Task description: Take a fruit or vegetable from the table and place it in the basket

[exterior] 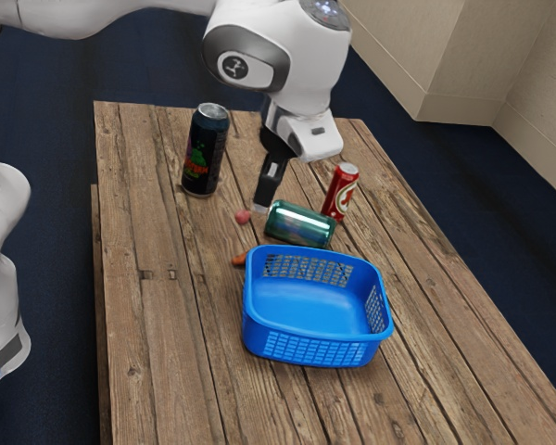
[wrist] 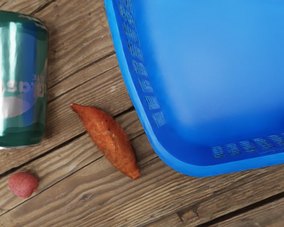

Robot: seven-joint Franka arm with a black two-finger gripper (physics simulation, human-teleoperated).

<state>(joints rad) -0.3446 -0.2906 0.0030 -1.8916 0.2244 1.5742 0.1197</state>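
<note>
Basket: one, blue (exterior: 321, 359), is taken as the landmark; it is set upright on the one wooden table (exterior: 157, 324).
Produce: two pieces are counted, both laid on the table outside the basket.
Sweet potato: one (wrist: 109, 139), orange-brown, is placed just beside a corner of the basket.
Fruit: one, small, round and pink-red (wrist: 23, 184) (its kind cannot be made out with certainty), is set farther from the basket than the sweet potato.
Cans: three are counted, all outside the basket. The green can (exterior: 299, 224) is laid on its side near the basket; the red can (exterior: 341, 193) is stood farther off; the tall dark can (exterior: 204, 153) is stood well apart from the basket.
Gripper: one (exterior: 260, 209), black, is seen past the basket's far rim in the exterior view; whether it is spread or closed cannot be told.
</note>
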